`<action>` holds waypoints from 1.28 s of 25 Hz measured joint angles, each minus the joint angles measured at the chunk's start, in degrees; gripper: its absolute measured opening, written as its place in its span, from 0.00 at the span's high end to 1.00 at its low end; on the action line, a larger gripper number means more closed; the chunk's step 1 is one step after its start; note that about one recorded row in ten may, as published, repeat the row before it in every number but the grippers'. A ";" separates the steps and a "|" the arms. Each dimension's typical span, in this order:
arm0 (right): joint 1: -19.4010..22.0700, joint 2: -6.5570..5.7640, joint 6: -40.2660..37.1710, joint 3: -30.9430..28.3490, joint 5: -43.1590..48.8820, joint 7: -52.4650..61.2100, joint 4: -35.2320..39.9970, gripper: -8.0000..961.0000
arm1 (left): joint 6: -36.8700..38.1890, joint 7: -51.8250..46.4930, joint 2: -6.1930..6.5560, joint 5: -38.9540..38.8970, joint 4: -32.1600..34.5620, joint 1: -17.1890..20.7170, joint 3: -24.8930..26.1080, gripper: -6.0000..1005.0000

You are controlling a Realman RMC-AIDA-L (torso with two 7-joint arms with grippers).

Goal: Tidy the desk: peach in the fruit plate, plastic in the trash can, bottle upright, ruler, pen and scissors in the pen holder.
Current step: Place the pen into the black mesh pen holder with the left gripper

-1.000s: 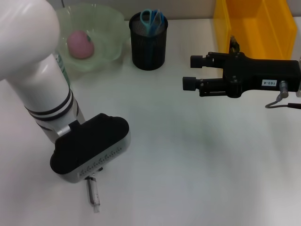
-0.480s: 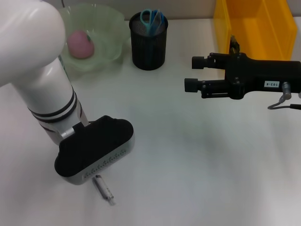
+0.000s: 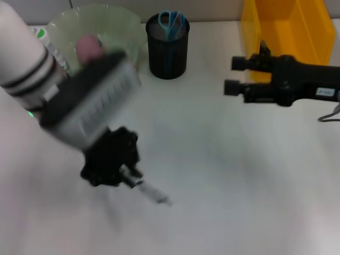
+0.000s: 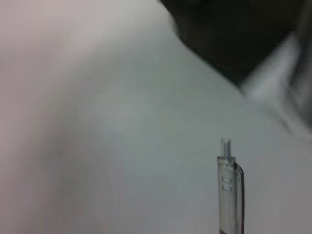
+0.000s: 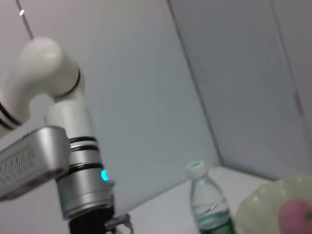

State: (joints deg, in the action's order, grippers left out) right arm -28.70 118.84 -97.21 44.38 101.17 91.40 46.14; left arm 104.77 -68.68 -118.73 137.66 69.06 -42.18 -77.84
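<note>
My left gripper [image 3: 123, 171] is over the table's front left, shut on a clear pen [image 3: 150, 191] that sticks out toward the right. The left wrist view shows the pen [image 4: 230, 190] close up over the white table. A pink peach [image 3: 87, 47] lies in the pale green fruit plate [image 3: 126, 33] at the back left. Blue-handled scissors [image 3: 172, 21] stand in the black mesh pen holder [image 3: 168, 48]. The bottle [image 5: 208, 206] stands upright beside the plate, green cap on top. My right gripper [image 3: 232, 75] hovers open and empty at the right, in front of the yellow trash can [image 3: 289, 29].
The white table [image 3: 223, 170] spreads out between the two arms. My blurred left forearm [image 3: 32, 64] covers part of the plate and the back left corner.
My left arm has swung up and turned, and the pen that lay on the table now sticks out of its gripper. My right gripper has moved only slightly to the right.
</note>
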 joint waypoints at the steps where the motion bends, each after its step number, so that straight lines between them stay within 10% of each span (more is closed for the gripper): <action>1: 0.18 -0.04 -0.27 -1.16 0.00 -0.12 -0.05 0.14 | 0.60 -0.28 0.05 -1.56 -1.34 -0.25 2.93 0.86; 12: 1.38 -1.51 -1.64 -12.91 -7.18 -1.31 -2.77 0.14 | -6.67 -7.76 0.22 -17.40 -26.30 -0.39 28.38 0.86; 23: 1.63 -3.96 -3.47 -12.71 -1.03 -3.94 -5.11 0.14 | -21.96 -5.05 -0.36 -51.99 -45.58 2.99 30.67 0.86; 32: 2.29 -3.70 -4.69 -12.39 6.70 -13.20 -5.82 0.14 | -29.06 18.37 -0.45 -75.41 -66.65 -5.74 31.27 0.86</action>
State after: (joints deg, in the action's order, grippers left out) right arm -26.42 115.13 -101.90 31.99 107.87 78.21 40.32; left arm 75.71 -50.32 -119.18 62.24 2.42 -47.92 -46.56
